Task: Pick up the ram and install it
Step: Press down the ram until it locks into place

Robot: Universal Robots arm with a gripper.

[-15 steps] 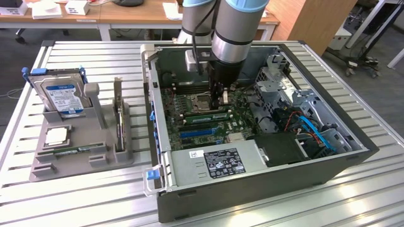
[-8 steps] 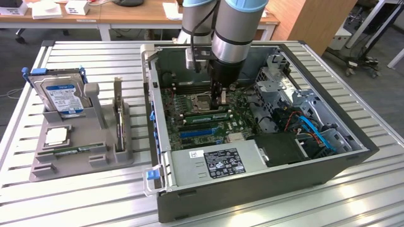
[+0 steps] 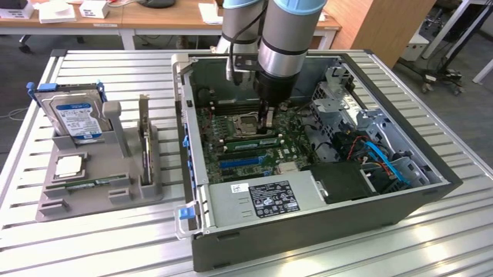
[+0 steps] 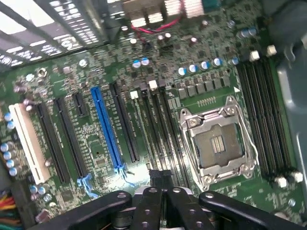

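Install step: gripper (image 4: 160,194) shut on nothing, over the motherboard's memory slots (image 4: 160,132); the thin green ram stick needs straight seating.

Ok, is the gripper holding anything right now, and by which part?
No, nothing. The gripper is shut just above the memory slots by the CPU socket; nothing clearly shows between its tips.

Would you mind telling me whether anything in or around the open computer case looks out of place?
Nothing stands out: the motherboard looks intact, its CPU socket bare, and the pincer sits shut over the slots beside it.
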